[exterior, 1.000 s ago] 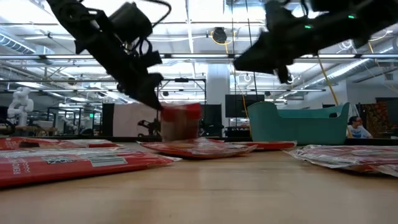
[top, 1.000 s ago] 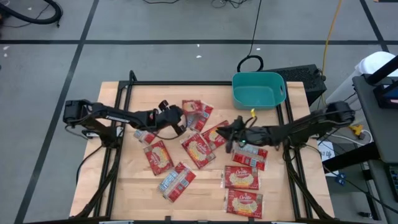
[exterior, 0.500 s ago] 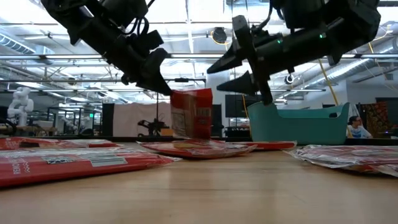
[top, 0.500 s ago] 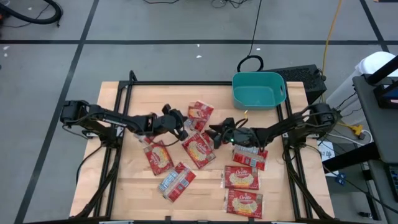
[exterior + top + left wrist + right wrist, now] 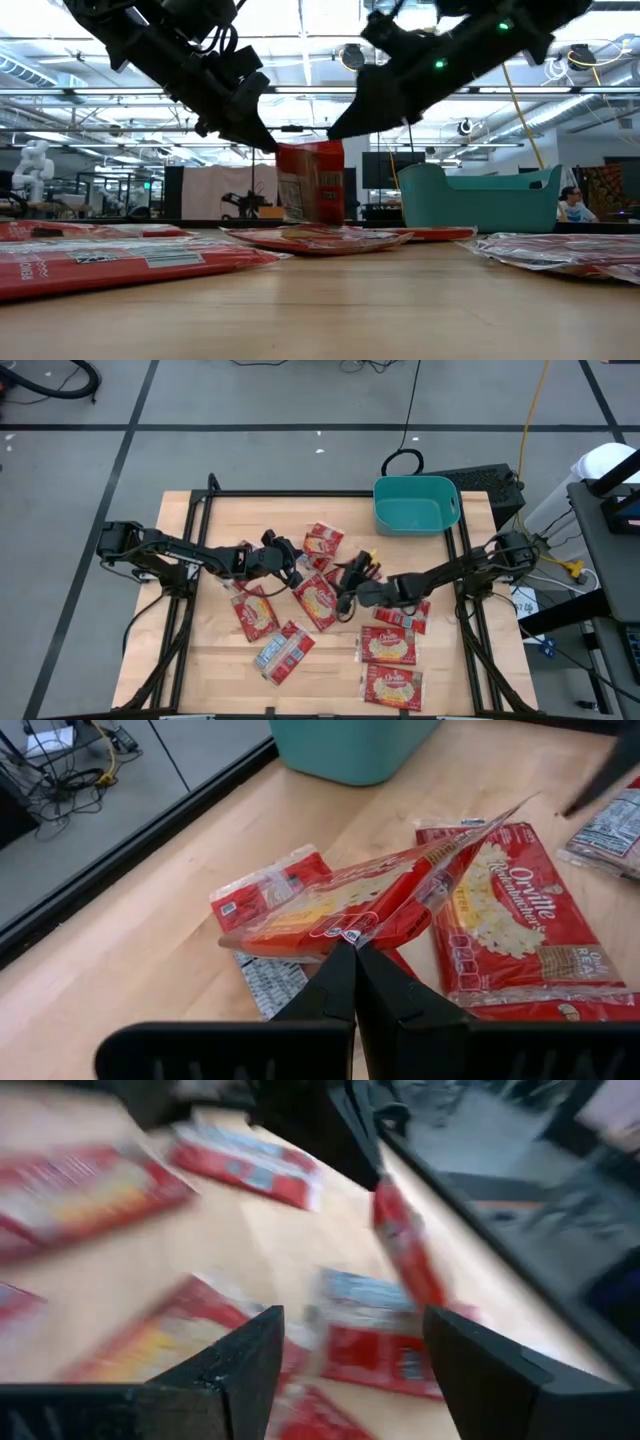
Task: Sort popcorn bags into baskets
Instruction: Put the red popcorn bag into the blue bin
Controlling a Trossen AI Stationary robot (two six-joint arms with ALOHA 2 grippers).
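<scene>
Several red popcorn bags lie flat on the wooden table, among them one with its popcorn picture up point(image 5: 320, 600) and one with its label up point(image 5: 285, 652). One popcorn bag point(image 5: 322, 542) point(image 5: 310, 180) is raised near the table's middle, with my left gripper point(image 5: 297, 560) point(image 5: 354, 948) shut on it. My right gripper point(image 5: 347, 588) point(image 5: 350, 1365) hangs open just right of and nearer than that bag, above the flat bags, with nothing between its fingers. The teal basket point(image 5: 415, 505) stands at the far right, holding nothing that I can see. My left gripper pinches the raised bag's near edge point(image 5: 345, 932) between its two shut fingers, which come slanting down from the table's left. The bag stands on edge, tilted, stretching away from the fingers toward the basket. Whether its lower edge point(image 5: 312, 220) touches the table, I cannot tell.
More bags lie at the near right point(image 5: 388, 645) point(image 5: 392, 687) and near left point(image 5: 255, 612). Black frame rails point(image 5: 200, 510) run along the table's sides. In the low view a person point(image 5: 572, 205) sits beyond the basket.
My right gripper has opened and moved toward the table's left and near edge, closer to the raised bag. My left gripper has shifted slightly right and raised its bag, which now stands more upright.
</scene>
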